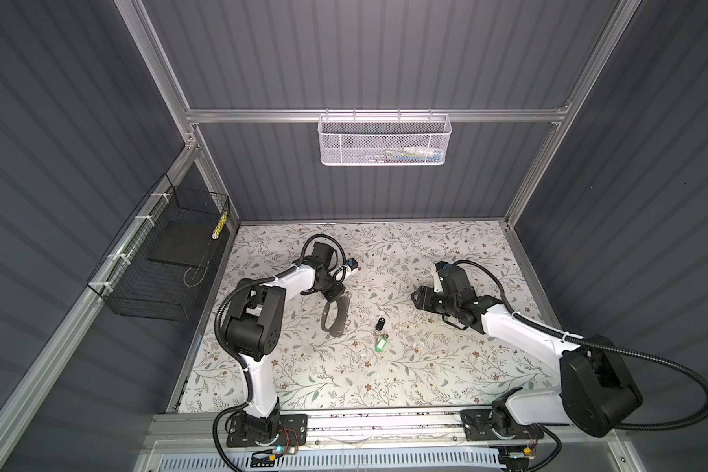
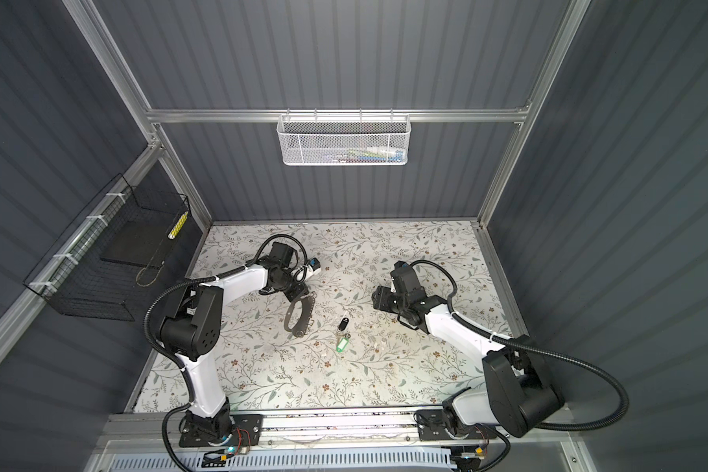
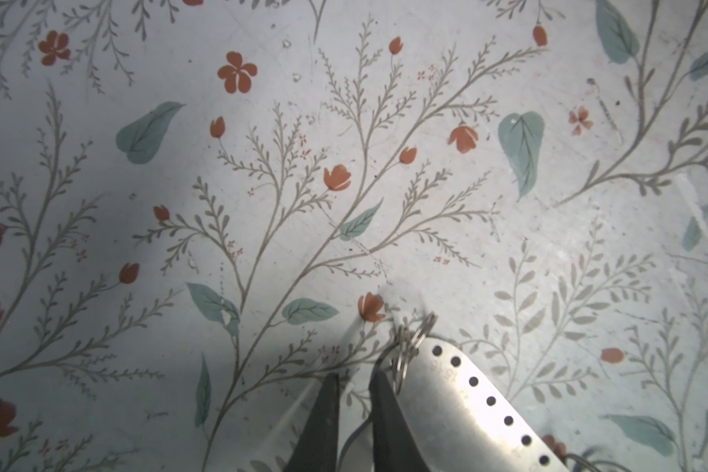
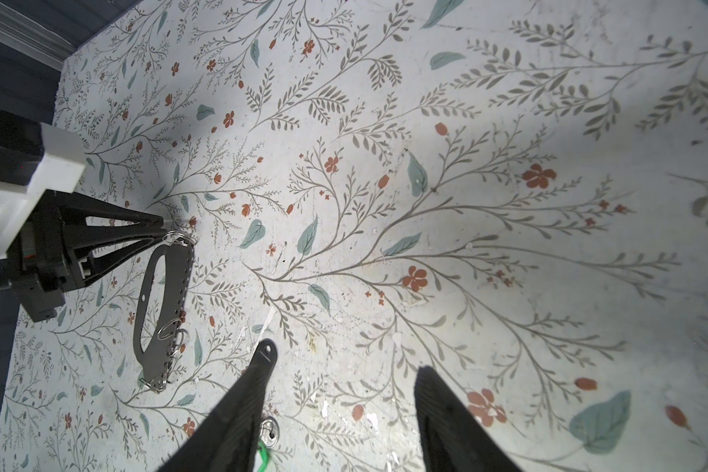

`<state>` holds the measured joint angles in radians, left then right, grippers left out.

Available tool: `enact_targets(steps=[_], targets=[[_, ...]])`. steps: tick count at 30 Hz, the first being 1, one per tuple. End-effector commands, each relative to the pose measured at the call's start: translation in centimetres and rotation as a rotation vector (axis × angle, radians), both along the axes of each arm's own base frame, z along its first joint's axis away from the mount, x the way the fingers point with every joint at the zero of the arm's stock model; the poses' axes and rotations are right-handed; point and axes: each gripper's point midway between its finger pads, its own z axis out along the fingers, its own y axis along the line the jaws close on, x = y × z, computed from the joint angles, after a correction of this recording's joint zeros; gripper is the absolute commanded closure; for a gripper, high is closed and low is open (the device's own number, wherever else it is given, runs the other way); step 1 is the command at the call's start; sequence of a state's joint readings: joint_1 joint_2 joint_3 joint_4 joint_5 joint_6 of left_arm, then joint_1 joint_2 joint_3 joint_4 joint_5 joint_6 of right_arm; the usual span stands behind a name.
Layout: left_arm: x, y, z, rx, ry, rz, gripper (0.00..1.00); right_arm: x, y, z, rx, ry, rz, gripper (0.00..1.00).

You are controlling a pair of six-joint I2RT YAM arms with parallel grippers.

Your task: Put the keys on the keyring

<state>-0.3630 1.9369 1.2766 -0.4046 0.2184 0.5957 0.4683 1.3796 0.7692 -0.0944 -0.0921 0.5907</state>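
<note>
**Two white-and-black arms**

The left arm (image 1: 258, 380) and the right arm (image 1: 520, 331) each had glossy white links and matte black joint housings. A black corrugated hose (image 1: 219, 327) ran along each, bound with white zip ties (image 1: 567, 336). Black base plates (image 1: 295, 423) carried small silver screws, with thin red and black wires (image 1: 289, 435) beside one. A green light (image 1: 279, 449) glowed near the left base. The right pincer (image 4: 342, 370) had black, ribbed, tapering fingers (image 4: 229, 421).

There is one black-headed key (image 1: 381, 325), one green tag (image 1: 382, 346), one keyring (image 4: 176, 286), two arms (image 1: 293, 279) and two baskets (image 1: 383, 141).
</note>
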Motion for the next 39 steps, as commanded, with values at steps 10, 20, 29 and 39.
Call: enact_targets(steps=[10, 20, 29, 39], targets=[[0.0, 0.0, 0.9, 0.019, -0.042, -0.017, 0.78, 0.0, 0.4, 0.4, -0.001, 0.011, 0.011, 0.37], [-0.2, -0.2, 2.4, -0.005, -0.061, -0.025, 0.78, 0.0, 0.4, 0.3, -0.003, 0.015, 0.012, 0.36], [-0.9, -1.0, 2.5, -0.050, -0.020, -0.043, 0.78, 0.0, 0.4, 0.3, -0.001, 0.015, 0.015, 0.36], [-1.3, -0.9, 1.0, -0.043, 0.024, -0.032, 0.78, 0.0, 0.5, 0.1, -0.003, 0.020, 0.016, 0.36]])
